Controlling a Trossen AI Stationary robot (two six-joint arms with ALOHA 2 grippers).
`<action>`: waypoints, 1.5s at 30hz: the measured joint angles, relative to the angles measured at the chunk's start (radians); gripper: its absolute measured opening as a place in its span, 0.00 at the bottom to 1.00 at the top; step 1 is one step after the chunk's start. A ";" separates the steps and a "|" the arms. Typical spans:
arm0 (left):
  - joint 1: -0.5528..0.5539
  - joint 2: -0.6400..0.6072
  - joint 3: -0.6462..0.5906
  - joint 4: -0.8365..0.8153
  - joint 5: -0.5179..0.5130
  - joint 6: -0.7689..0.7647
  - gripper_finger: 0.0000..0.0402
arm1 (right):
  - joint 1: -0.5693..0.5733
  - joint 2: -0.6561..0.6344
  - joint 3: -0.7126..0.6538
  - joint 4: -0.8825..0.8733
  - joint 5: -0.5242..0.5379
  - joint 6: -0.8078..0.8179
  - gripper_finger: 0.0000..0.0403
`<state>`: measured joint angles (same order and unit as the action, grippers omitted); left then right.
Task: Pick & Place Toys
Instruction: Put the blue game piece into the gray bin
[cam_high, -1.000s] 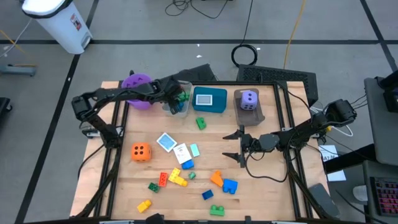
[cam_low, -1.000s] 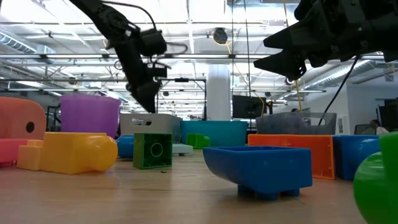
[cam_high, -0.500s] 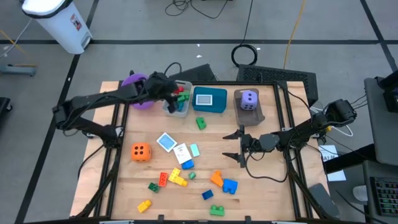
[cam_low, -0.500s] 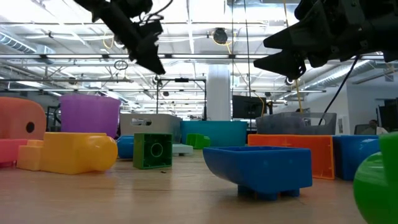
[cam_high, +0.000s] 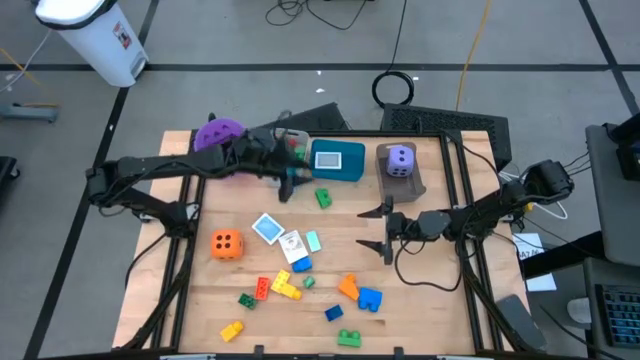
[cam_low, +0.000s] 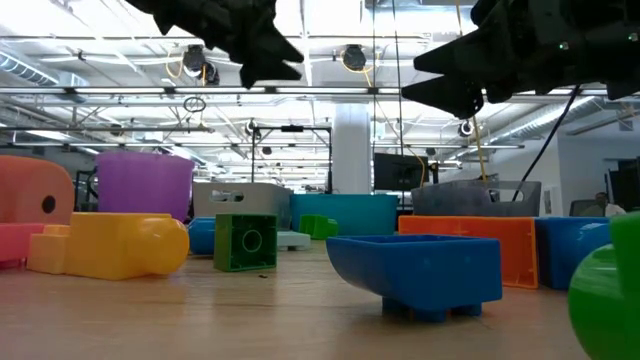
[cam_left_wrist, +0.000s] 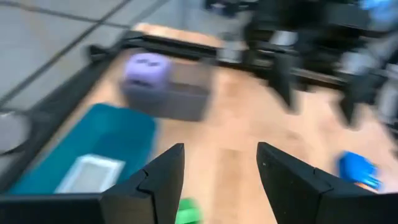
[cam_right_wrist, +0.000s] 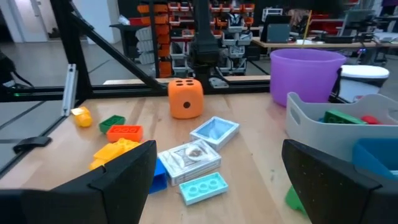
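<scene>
We see the left gripper (cam_high: 288, 186) raised above the table near the far edge, just in front of the grey bin (cam_high: 290, 150) and beside the teal bin (cam_high: 337, 160); its fingers (cam_left_wrist: 155, 180) stand apart in the left wrist view with nothing between them. The right gripper (cam_high: 378, 229) hangs over bare wood at the right-hand middle of the table, its jaws spread wide and empty. A green brick (cam_high: 323, 198) lies alone just in front of the teal bin, near the left gripper. The purple die (cam_high: 400, 159) sits in the brown bin (cam_high: 402, 180) at the far right. The orange die (cam_high: 226, 243) rests on the table's left side, well apart from both grippers. Between it and the right gripper lie the flat cards (cam_high: 268, 228), one blue-faced, one white and a small pale teal piece. Toward the near edge we find the loose bricks (cam_high: 283, 288) scattered: red, yellow and green ones together, an orange and a blue one further right, a green one nearest the edge. In the right wrist view, red and green bricks show inside the grey bin, and the purple bucket (cam_right_wrist: 307, 73) stands beyond it
</scene>
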<state>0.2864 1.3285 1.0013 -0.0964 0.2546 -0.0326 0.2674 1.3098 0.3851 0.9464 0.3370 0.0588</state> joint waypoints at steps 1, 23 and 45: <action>-0.026 0.001 -0.018 0.028 0.005 0.000 0.52 | -0.007 0.000 0.000 0.000 -0.001 -0.004 0.84; -0.500 0.033 -0.294 0.474 -0.353 0.086 0.52 | -0.126 0.000 0.094 -0.189 -0.131 -0.010 0.84; -0.518 0.058 -0.294 0.436 -0.303 0.142 0.52 | 0.248 0.106 0.359 -0.624 0.106 0.196 0.84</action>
<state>-0.2313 1.3865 0.7078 0.3397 -0.0479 0.1089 0.5149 1.4156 0.7443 0.3225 0.4428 0.2549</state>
